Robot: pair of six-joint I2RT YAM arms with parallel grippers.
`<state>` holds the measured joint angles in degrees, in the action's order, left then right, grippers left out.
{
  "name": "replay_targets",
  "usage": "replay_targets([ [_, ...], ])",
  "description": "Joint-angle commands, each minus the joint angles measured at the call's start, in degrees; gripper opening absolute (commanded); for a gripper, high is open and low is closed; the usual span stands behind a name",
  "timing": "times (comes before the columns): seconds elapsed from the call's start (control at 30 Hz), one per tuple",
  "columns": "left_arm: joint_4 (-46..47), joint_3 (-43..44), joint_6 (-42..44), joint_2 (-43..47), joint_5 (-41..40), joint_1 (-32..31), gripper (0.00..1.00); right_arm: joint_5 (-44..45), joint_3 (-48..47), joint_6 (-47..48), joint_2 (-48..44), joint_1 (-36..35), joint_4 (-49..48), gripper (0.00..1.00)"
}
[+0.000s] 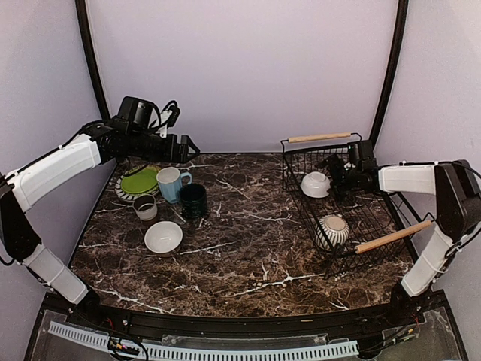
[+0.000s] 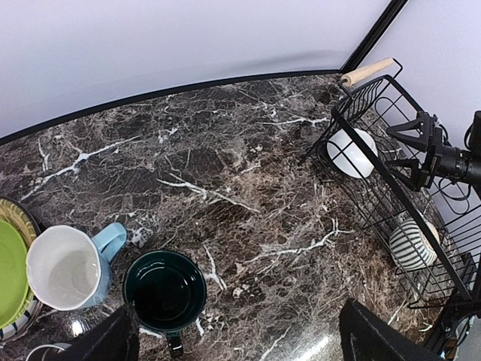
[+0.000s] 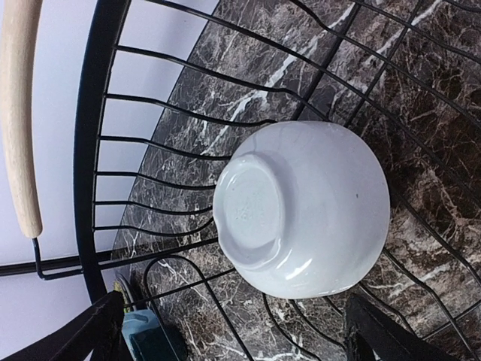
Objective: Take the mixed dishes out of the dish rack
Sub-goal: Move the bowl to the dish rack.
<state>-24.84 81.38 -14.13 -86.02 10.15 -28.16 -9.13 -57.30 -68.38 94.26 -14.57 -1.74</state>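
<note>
Right gripper (image 1: 335, 179) sits inside the rack (image 1: 285, 162) at the table's (image 1: 248, 248) 3 o'clock, jaws spread wide to span the upturned white bowl (image 3: 301, 210), while the left gripper (image 2: 240, 338), equally wide and empty, hovers above the blue mug (image 2: 68, 267) at 9 o'clock.

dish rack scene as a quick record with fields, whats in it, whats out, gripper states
rack: black wire dish rack, wooden rod handles
in rack: upturned white bowl; striped grey bowl
on marble table: lime-green plate; light blue mug; dark green mug; small grey cup; second white bowl
left gripper: open, raised near the mugs
right gripper: open, facing the upturned bowl
</note>
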Motion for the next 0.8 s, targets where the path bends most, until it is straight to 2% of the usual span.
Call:
replay_targets([
  [0.0, 0.6, -0.2, -0.2, 1.4, 1.0, 0.0, 0.91, 4.5, 0.8, -7.0, 1.1, -0.2, -3.2, 0.99],
  [0.13, 0.4, -0.2, 0.0, 2.1, 0.7, 0.0, 0.91, 6.7, 0.0, -8.4, 2.5, -0.2, 0.2, 0.99],
  [0.43, 0.3, -0.2, 0.0, 2.2, 0.5, 0.0, 0.91, 7.0, -1.3, -8.9, 5.7, -0.3, 1.6, 0.99],
  [0.77, 0.3, -0.2, 0.1, 2.2, -0.1, 0.0, 0.91, 6.0, -2.2, -10.6, 9.3, -0.3, -3.2, 0.96],
])
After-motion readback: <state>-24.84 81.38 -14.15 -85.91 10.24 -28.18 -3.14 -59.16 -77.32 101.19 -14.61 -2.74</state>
